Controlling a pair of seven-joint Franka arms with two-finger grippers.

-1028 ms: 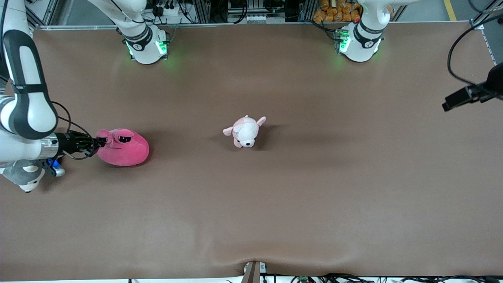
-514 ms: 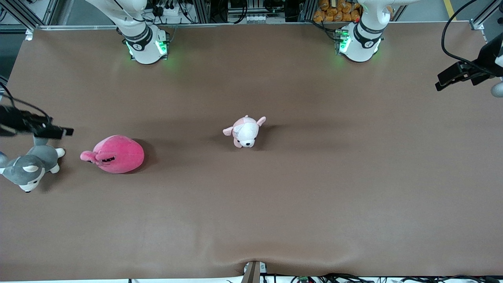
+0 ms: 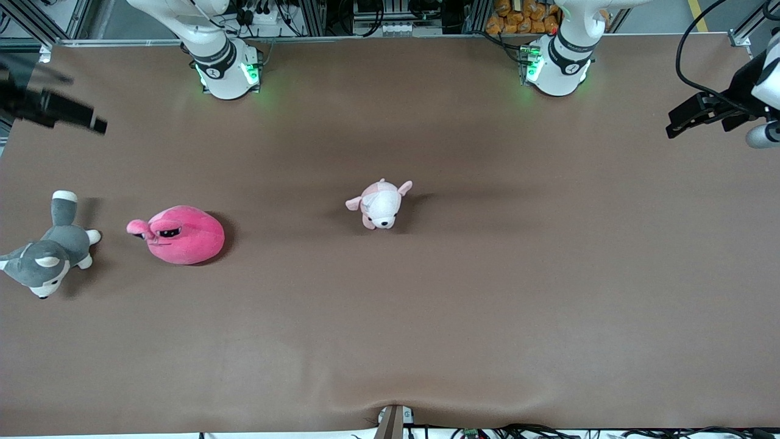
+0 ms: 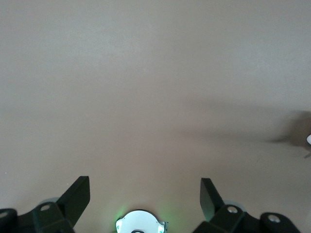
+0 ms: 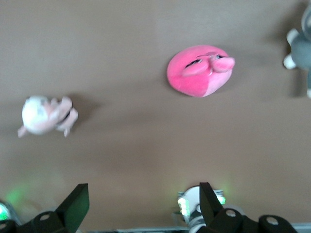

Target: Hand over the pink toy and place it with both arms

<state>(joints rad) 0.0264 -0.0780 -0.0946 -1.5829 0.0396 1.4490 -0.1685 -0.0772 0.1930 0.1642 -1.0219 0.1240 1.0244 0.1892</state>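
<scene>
Since neither pincer holds anything, step in hand: by my judgement drawing my right arm up and away from the toy, which it has let go on the table, though I cannot tell whether the placing is already done.
If the toy has to be grasped again: come down from straight above with my right pincer, which is the closer one, and pinch the plump body across its short width. I would leave the eye stalks alone, as they look likely to flop and twist.
Husky (image 3: 46,262): lies nearest the front camera, at the right arm's end of the table (image 3: 487,317), apart from the toy, so I should keep my fingers off it.
Toy (image 3: 183,236): rests on the table just beside the husky, toward the left arm's end from it and slightly farther from the camera.
Toy's heading: its stalk eyes point toward the husky, its rounded back toward the puppy.
Toy's long axis: along the table's length, from one arm's end to the other.
Puppy (image 3: 381,204): mid-table, well apart.
Right pincer (image 5: 143,194): spread wide, empty, up over the right arm's end of the table.
Left pincer (image 4: 144,191): spread wide, empty, waiting over bare cloth at the left arm's end.
</scene>
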